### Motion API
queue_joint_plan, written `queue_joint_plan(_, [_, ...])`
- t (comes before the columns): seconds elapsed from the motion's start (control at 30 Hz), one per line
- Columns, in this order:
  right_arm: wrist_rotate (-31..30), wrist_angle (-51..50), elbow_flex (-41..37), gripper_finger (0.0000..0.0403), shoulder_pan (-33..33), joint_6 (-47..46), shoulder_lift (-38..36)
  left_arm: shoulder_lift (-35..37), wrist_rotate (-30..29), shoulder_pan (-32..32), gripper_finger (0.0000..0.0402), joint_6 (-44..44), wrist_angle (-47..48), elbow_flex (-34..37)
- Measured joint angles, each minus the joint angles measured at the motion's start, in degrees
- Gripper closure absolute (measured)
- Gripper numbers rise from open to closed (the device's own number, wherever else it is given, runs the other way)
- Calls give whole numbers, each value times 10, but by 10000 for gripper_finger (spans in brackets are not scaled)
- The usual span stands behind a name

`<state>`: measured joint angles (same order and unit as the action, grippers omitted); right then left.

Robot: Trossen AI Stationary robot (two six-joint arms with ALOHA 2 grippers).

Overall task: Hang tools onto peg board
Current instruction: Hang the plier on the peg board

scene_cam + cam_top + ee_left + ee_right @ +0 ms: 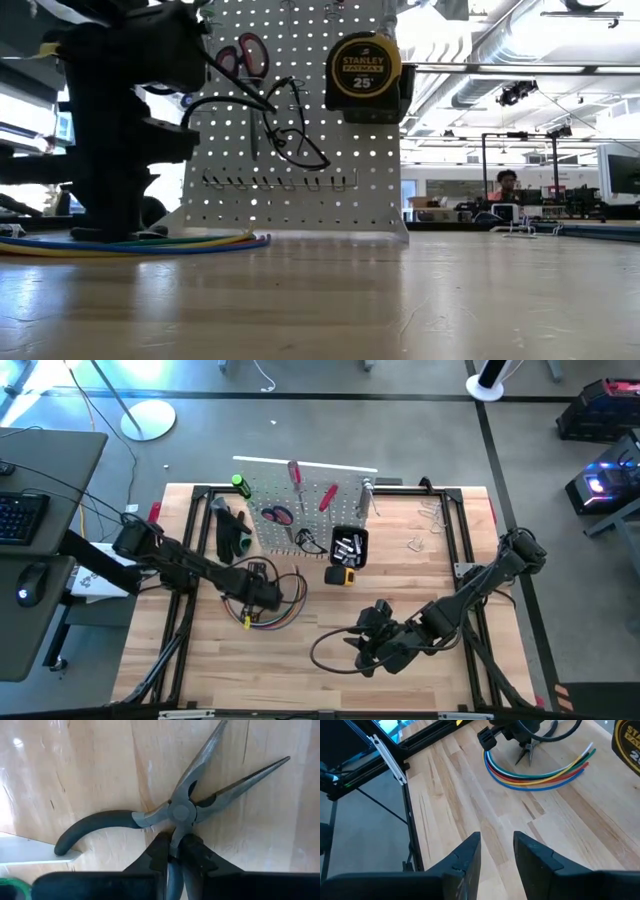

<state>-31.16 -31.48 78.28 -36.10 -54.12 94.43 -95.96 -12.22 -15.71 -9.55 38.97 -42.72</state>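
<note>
Left gripper: down on the table left of centre, its two dark fingers closed on one black handle of the pliers; that handle is mostly hidden between the fingers.
Pliers: one pair, long serrated grey steel noses spread apart, lying flat on pale wood; the other rubbery curved handle lies free on the boards.
Cable bundle: a curved sheaf of coloured wires under and beside the left gripper; in the right wrist view I count about five strands.
Peg board: white perforated panel standing upright at the far middle of the table, its top cut off in the low view.
Hung tools: red-handled scissors, two red-handled screwdrivers, one green-handled one; a dark shape left of the board is a black glove.
Black bin: one, on the board's right lower part, with small silver pieces inside, uncountable.
Tape measure: one, yellow and black, hung on the peg board near the bin.
Metal clamps: thin wire shapes, far right, too small to count.
Right gripper: near right of centre, above bare wood, fingers apart with nothing between them.
</note>
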Motion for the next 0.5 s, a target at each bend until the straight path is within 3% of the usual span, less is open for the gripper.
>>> queue_joint_plan(0.17, [0, 0, 0, 293, 0, 0, 0, 37, 6, -3, 380, -17, 21, -7])
queue_joint_plan(0.33, [-1, 0, 0, 293, 0, 1, 0, 134, 75, 5, 383, -58, 55, -12])
queue_joint_plan(0.5, [0, 0, 0, 293, -4, 1, 0, 199, 63, -3, 385, -97, 95, -12])
